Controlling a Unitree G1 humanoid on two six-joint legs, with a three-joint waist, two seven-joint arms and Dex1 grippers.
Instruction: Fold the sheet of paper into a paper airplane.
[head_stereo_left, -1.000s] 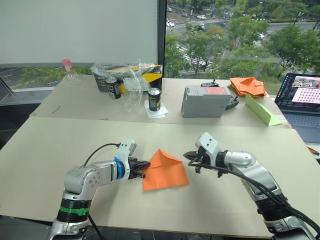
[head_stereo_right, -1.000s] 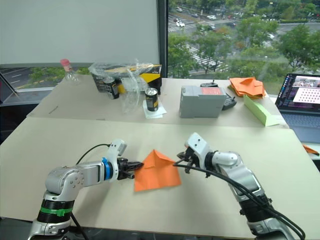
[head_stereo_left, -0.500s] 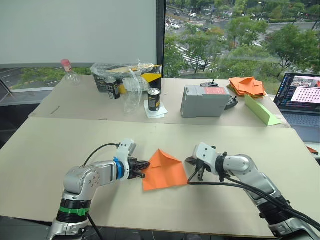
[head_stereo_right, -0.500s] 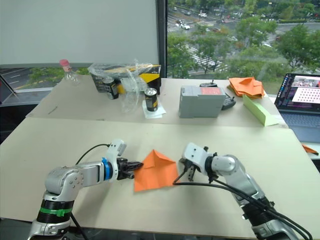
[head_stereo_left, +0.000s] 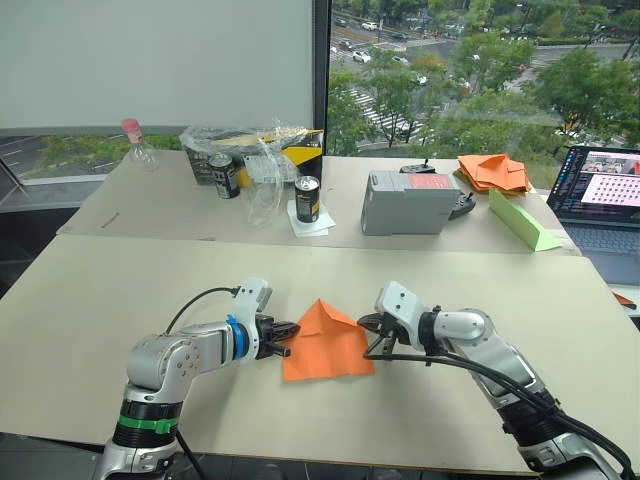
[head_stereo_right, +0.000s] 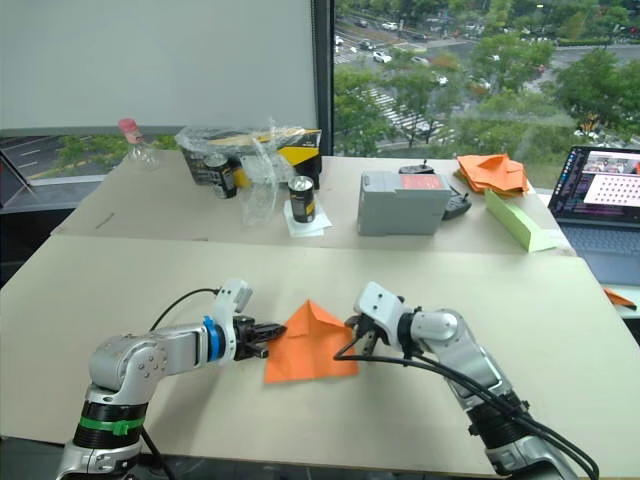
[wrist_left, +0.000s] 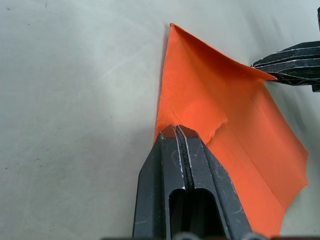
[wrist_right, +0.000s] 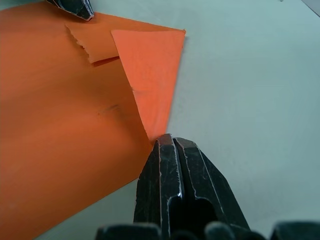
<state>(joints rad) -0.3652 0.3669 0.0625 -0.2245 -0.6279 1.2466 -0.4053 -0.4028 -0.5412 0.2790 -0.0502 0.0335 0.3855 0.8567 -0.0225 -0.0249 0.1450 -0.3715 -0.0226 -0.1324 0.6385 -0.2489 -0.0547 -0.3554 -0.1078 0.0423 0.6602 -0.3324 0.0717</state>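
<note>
The sheet of paper (head_stereo_left: 325, 342), bright orange and folded to a point at its far end, lies on the near table between my grippers. My left gripper (head_stereo_left: 288, 338) is shut on its left edge; the left wrist view has the black fingertips (wrist_left: 175, 134) closed where the paper (wrist_left: 225, 125) has a small tear. My right gripper (head_stereo_left: 366, 324) is shut, and its tips (wrist_right: 167, 142) touch the corner of a folded flap (wrist_right: 150, 70) on the right side. Whether that corner is pinched, I cannot tell.
On the far table are a heap of orange paper pieces (head_stereo_left: 495, 172), a long light-green wedge (head_stereo_left: 524, 220), a grey box (head_stereo_left: 410, 202), a can (head_stereo_left: 309, 198), a plastic bag with another can (head_stereo_left: 226, 175) and a bottle (head_stereo_left: 140, 145). A laptop (head_stereo_left: 603, 195) sits at the right edge.
My right gripper came down and moved left until its tips met the paper's right corner. The paper slid slightly left. The left gripper kept its place.
</note>
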